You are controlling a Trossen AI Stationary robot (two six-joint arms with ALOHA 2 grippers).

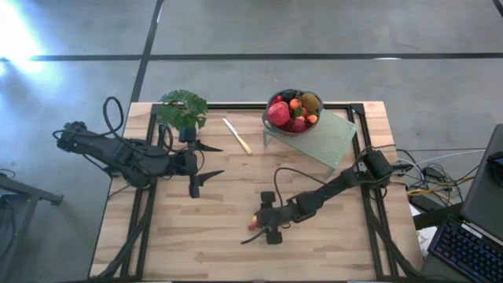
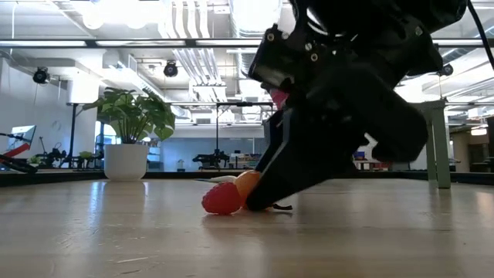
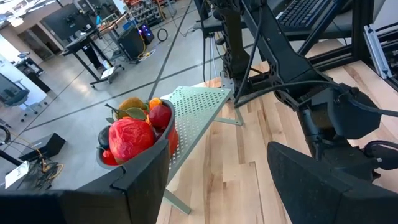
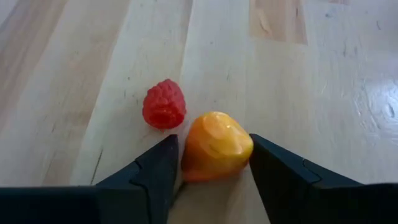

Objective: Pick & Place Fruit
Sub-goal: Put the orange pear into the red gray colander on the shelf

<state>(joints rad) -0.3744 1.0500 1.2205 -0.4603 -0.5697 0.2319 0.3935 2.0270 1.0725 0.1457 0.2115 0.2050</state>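
Observation:
A small orange fruit piece (image 4: 216, 144) lies on the wooden table (image 4: 298, 74) between the fingers of my right gripper (image 4: 212, 171), which is closing on it near the table's near-middle (image 1: 258, 228). A red raspberry-like berry (image 4: 164, 104) rests on the table just beside it, also seen in the low view (image 2: 222, 199). A dark bowl (image 1: 269, 119) piled with red, orange and brown fruit (image 3: 132, 138) stands on a green perforated stand (image 1: 334, 140) at the far right. My left gripper (image 1: 211, 161) waits open over the table's left half. My right gripper is closing on the orange fruit piece from its two opposite sides (image 4: 188, 155) with the two fingers. The fingers (image 2: 266, 197) slant steeply down from the table's right, their tips at the tabletop. Whether the piece is off the wood I cannot tell.
A potted leafy plant (image 1: 182, 110) stands at the far left. A pale slim knife (image 1: 236, 135) lies between the plant and the stand. The right arm (image 1: 330, 189) stretches across the table from the right edge. Cables and a keyboard (image 1: 464, 244) sit beyond the right edge.

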